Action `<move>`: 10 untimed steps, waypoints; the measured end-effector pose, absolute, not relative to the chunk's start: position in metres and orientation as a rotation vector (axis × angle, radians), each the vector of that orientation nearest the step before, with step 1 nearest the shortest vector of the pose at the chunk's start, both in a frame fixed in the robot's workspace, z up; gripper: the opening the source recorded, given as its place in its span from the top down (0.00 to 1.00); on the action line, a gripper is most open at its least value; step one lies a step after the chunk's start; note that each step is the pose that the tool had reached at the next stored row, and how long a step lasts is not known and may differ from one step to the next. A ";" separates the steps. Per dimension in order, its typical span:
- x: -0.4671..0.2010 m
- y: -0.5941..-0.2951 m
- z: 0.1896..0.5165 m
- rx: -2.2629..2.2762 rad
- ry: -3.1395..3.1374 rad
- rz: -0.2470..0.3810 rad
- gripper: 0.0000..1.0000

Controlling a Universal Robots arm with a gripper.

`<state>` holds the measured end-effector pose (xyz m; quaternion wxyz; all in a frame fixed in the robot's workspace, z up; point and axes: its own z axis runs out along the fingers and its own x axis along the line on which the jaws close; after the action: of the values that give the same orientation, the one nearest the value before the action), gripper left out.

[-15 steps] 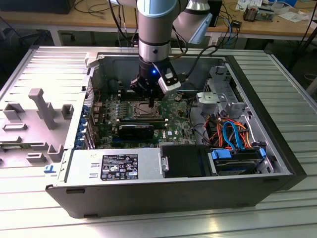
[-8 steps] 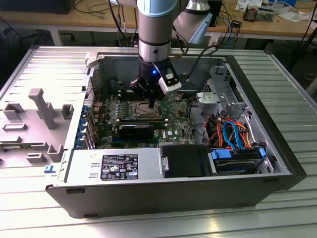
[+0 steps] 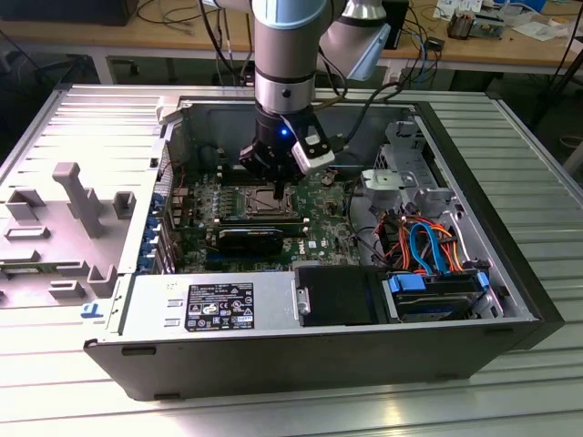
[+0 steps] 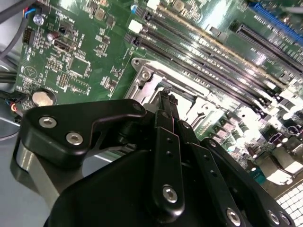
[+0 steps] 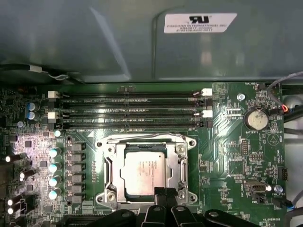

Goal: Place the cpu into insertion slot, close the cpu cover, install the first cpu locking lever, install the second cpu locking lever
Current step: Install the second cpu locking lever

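The cpu [image 5: 144, 172], a dull silver square chip, lies flat in the insertion slot [image 5: 144, 141] on the green motherboard. The silver cpu cover [image 5: 112, 166] lies down around it, and the chip shows through the cover's window. In the first wrist view my gripper [image 5: 165, 193] is shut at the edge of the cover nearest the camera, with nothing visible between the fingers. The second wrist view has the black fingertips [image 4: 166, 99] low over the silver socket frame [image 4: 154, 78]. In the exterior view the gripper [image 3: 278, 193] hangs straight down over the socket [image 3: 258, 202] inside the open computer case.
Long black memory slots [image 5: 130, 113] run beside the socket, with a coin battery [image 5: 256, 118] nearby. A row of capacitors [image 5: 53, 168] flanks it. In the case sit a power supply [image 3: 214, 305], a drive cage with coloured cables [image 3: 428, 246] and a black card [image 3: 246, 238]. A grey fixture [image 3: 82, 196] lies outside.
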<state>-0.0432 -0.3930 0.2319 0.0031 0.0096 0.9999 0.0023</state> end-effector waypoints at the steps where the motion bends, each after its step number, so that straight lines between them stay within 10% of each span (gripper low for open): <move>1: -0.043 -0.396 0.232 0.030 3.135 0.007 0.89; 10: -0.043 -0.402 0.239 0.030 3.135 -0.011 0.89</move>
<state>-0.0432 -0.4021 0.2393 0.0032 0.0096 0.9999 -0.0035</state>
